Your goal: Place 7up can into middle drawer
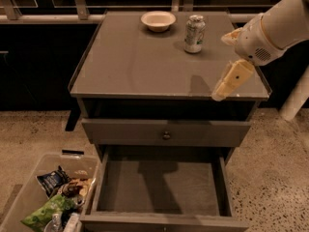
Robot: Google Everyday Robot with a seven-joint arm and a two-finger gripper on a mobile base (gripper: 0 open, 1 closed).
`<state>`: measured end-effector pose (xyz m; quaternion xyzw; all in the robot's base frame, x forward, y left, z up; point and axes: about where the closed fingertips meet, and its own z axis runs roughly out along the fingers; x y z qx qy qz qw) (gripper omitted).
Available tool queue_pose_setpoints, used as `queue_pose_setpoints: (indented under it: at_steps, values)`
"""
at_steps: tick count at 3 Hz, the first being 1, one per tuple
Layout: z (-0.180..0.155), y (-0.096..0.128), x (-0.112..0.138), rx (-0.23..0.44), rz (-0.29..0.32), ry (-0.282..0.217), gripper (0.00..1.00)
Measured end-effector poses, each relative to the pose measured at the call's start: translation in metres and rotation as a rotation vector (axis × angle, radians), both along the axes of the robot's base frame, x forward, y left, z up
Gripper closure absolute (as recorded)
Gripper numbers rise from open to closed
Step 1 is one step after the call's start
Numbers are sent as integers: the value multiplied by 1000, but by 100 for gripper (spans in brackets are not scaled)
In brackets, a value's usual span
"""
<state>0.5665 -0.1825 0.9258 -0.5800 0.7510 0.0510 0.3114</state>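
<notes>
My claw (231,80) hangs over the table's (130,66) right front edge, empty and wide open. The 7up can (194,34) stands upright near the back, apart from me. The middle drawer (159,182) sits pulled out below, bare, ready to take it.

The 7up can (194,34) stands right of centre on the cabinet top (140,66), right of the bowl (158,20). The gripper (229,77) is above the top's near right edge. The middle drawer (159,182) projects nearest; a bin (24,197) lies left of it.
</notes>
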Motion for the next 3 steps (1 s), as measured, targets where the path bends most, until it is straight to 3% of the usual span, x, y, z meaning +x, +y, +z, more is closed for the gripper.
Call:
queue_pose_setpoints:
  at_steps: [1,2,3]
  values:
    - [-17,1,26,107,-4,18,0]
    - [-24,4,46,139,-8,9,0]
    - [-12,18,68,90,-3,-49,0]
